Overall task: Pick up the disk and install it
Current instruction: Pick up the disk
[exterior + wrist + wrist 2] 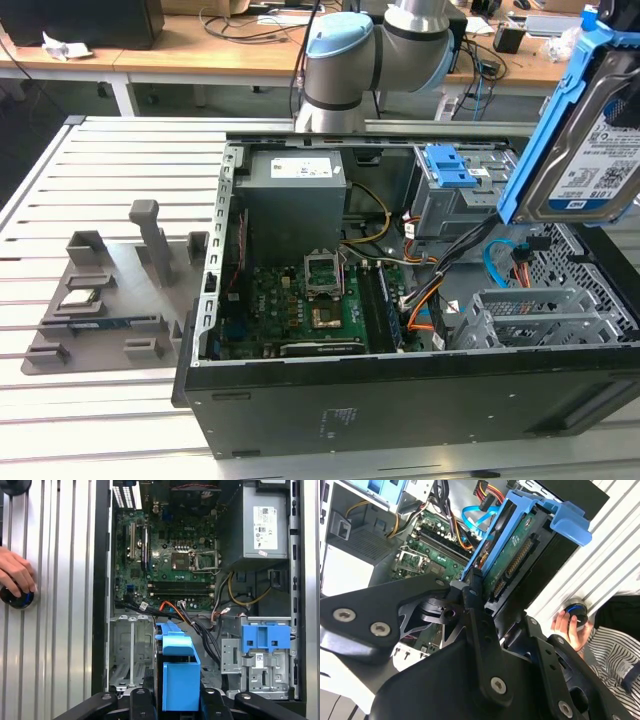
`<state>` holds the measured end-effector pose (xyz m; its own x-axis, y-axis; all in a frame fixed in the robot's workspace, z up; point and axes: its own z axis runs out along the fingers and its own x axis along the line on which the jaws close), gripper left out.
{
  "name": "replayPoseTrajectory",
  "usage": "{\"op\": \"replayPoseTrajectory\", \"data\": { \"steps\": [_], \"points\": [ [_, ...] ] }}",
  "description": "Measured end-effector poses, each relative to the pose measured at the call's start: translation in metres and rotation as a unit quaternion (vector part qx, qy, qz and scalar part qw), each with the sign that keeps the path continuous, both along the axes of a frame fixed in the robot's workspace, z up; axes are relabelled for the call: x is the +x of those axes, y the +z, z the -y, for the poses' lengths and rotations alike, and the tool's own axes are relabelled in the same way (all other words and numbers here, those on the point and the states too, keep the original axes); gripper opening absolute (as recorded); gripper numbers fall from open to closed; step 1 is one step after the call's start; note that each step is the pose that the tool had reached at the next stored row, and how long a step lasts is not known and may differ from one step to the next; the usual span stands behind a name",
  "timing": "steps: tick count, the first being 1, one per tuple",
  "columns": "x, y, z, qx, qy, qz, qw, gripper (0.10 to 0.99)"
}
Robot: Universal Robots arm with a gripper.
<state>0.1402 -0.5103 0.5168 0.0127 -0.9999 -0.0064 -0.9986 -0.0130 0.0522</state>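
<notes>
Claw: my claw (179,696) is squeezing in on the disk (590,150), with one black finger (474,600) pressing on each side of its blue carrier. It is holding nothing else.
Disk: it is hanging in the air on its edge, tilted, with the barcode label facing out in the exterior view. In the first wrist view it is floating over the drive end of the computer case (400,405), touching only me.
Computer case: it is lying open on the worktop (110,160), taking up the middle and the exterior view's right side.
Inside the case: the motherboard (170,555) is facing up beside the grey power supply (262,527). The grey cage with the blue latch (265,637) and an open grey bay (130,650) are sitting at the drive end — orange and blue cables (500,265) are trailing between them.
Worktop's edge at the exterior view's left: a grey fixture tray (60,340) is lying there, carrying a small square chip (80,298).
Person: a hand (15,570) is resting on a round black knob (17,599) on the worktop beside the case.
</notes>
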Motion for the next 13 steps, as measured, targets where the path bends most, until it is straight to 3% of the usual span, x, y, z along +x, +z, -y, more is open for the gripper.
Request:
{"op": "replayPoseTrajectory", "data": {
  "steps": [6,13],
  "points": [
    [0.0005,-0.007,0.0048,0.0,0.0,0.0,1.0,0.365],
    [0.0004,-0.015,0.0229,0.0001,0.0,0.0,1.0,0.365]
  ]
}}
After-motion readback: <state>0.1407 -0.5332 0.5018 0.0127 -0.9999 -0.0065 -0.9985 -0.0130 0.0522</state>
